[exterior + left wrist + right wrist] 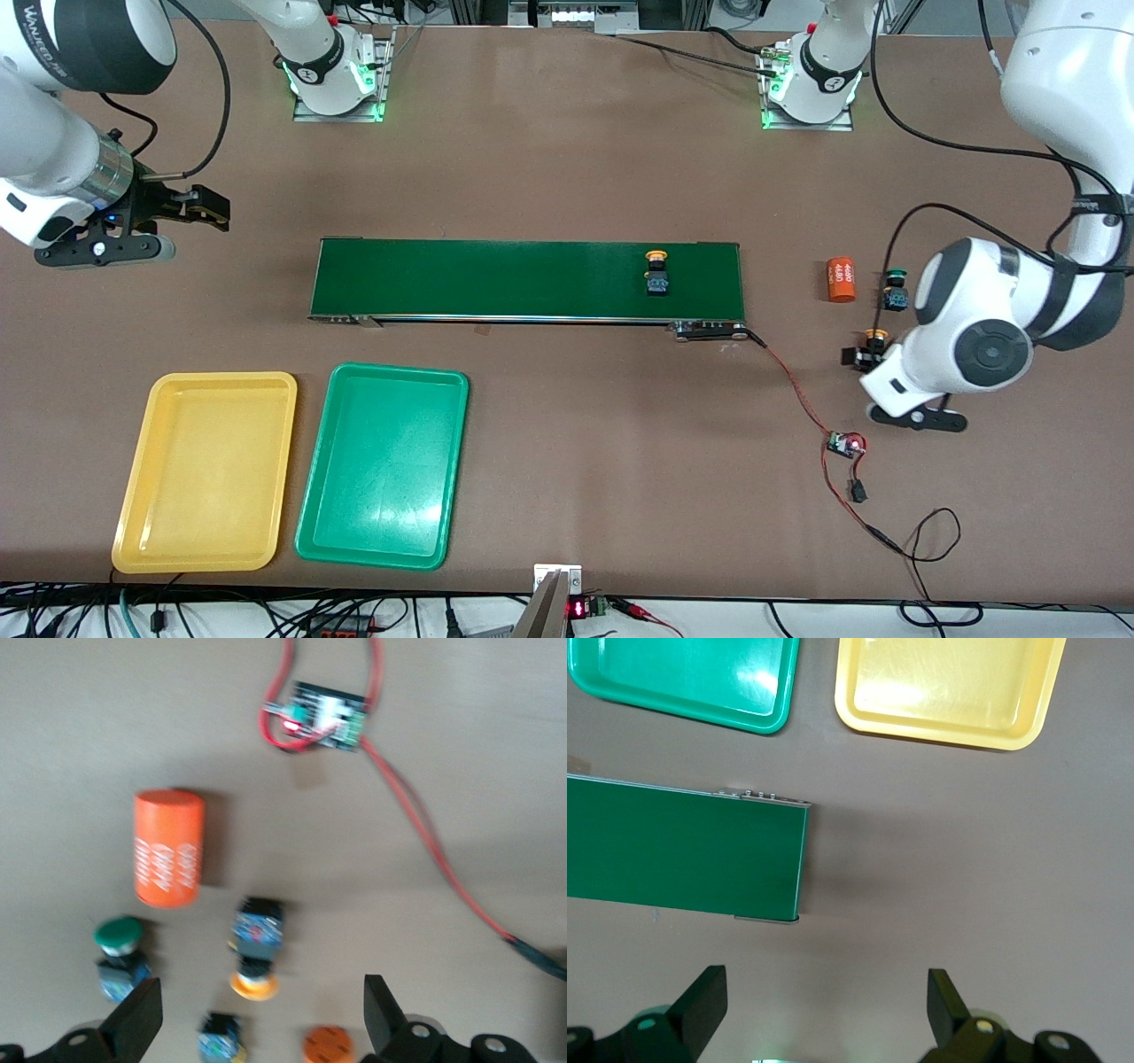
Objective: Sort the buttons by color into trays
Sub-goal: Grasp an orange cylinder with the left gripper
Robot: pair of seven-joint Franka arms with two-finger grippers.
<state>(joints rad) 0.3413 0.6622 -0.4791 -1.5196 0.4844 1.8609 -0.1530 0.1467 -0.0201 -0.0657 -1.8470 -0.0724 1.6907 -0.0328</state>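
Observation:
One yellow-capped button (pixel 656 273) stands on the dark-green belt (pixel 532 279), toward the left arm's end. A green-capped button (pixel 895 290) (pixel 120 952) and a yellow-capped button (pixel 873 344) (pixel 255 952) lie on the table off that end of the belt. A third blue-bodied button (pixel 220 1038) lies close by, its cap hidden. My left gripper (pixel 263 1019) hangs open over this group, holding nothing. My right gripper (pixel 211 211) (pixel 824 1005) is open and empty over bare table off the belt's other end. The yellow tray (pixel 208 470) (pixel 948 687) and green tray (pixel 383 465) (pixel 691 678) sit side by side.
An orange cylinder (pixel 842 279) (pixel 168 859) with white print lies beside the green-capped button. Another orange cylinder (pixel 328 1045) stands near the left gripper's fingers. A small circuit board (pixel 844 443) (pixel 323 716) with red wires lies nearer the front camera.

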